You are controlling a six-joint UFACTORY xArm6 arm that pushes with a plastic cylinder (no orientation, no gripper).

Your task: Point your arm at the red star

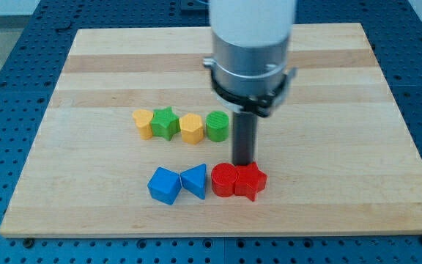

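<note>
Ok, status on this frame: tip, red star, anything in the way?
My tip just above the red star block, at its top edge. Red round block touching the star's left. Nothing between.

2 yellow blocks (pixel 143 123), 2 green blocks (pixel 165 122), 2 blue blocks (pixel 165 185), 2 red blocks (pixel 224 180).

A wooden worktop (pixel 108 213) holds two short rows of blocks near its middle. The upper row runs yellow block (pixel 144 123), green star (pixel 165 122), yellow hexagon (pixel 191 127), green cylinder (pixel 217 126), each touching or nearly touching the next. Below it sit a blue cube (pixel 165 185), blue triangle (pixel 195 180), red cylinder (pixel 224 180) and red star (pixel 251 181). A bare strip separates the rows. My tip (pixel 245 163) stands at its right end, just above the red pair, beside the green cylinder.
</note>
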